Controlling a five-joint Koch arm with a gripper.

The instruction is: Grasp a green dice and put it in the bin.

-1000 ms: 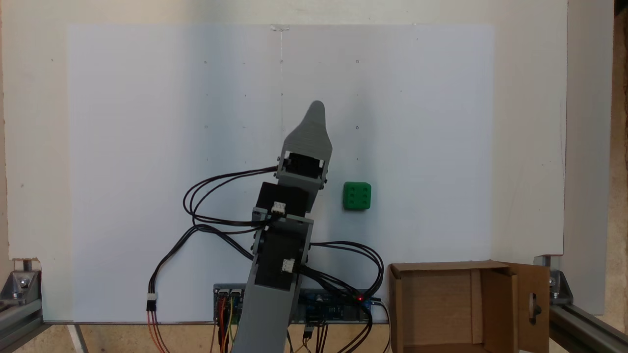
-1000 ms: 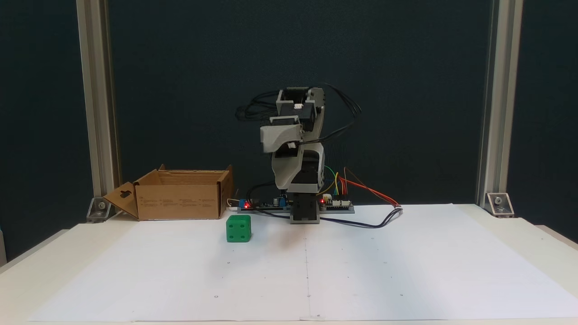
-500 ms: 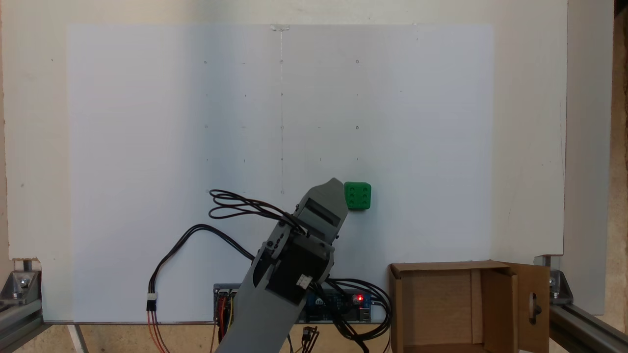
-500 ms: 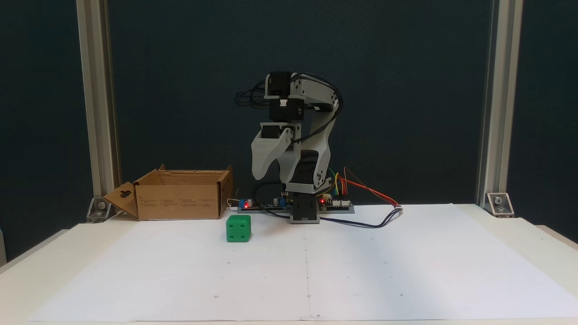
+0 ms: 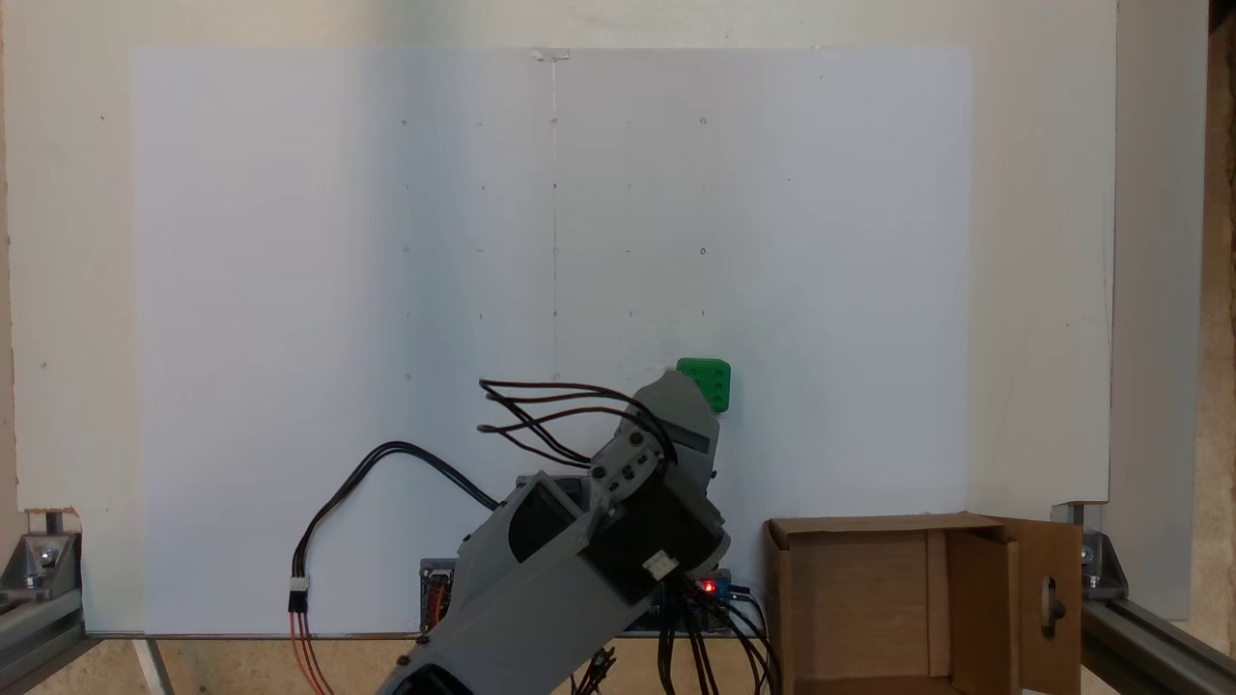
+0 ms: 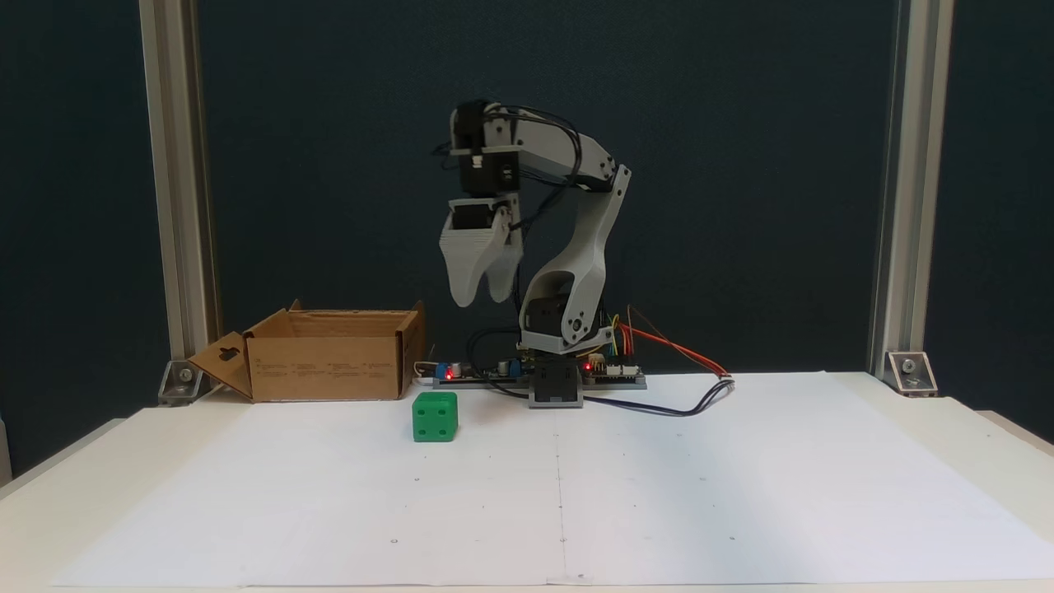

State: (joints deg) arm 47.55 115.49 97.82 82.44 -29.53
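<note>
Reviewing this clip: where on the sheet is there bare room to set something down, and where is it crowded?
Bare: the white sheet away from the green dice. Crowded: the near edge by the arm base, wires, boards and bin, under the raised end effector.

Glossy green plastic dice [image 6: 435, 416], matt brown corrugated cardboard bin [image 6: 325, 366], smooth white paper sheet [image 6: 659, 494], ridged grey plastic gripper [image 6: 480, 298].

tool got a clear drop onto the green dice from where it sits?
Probably yes. The tool hangs well above the table, slightly right of the green dice in a fixed view. The dice stands alone on the white paper, apart from the bin.
</note>
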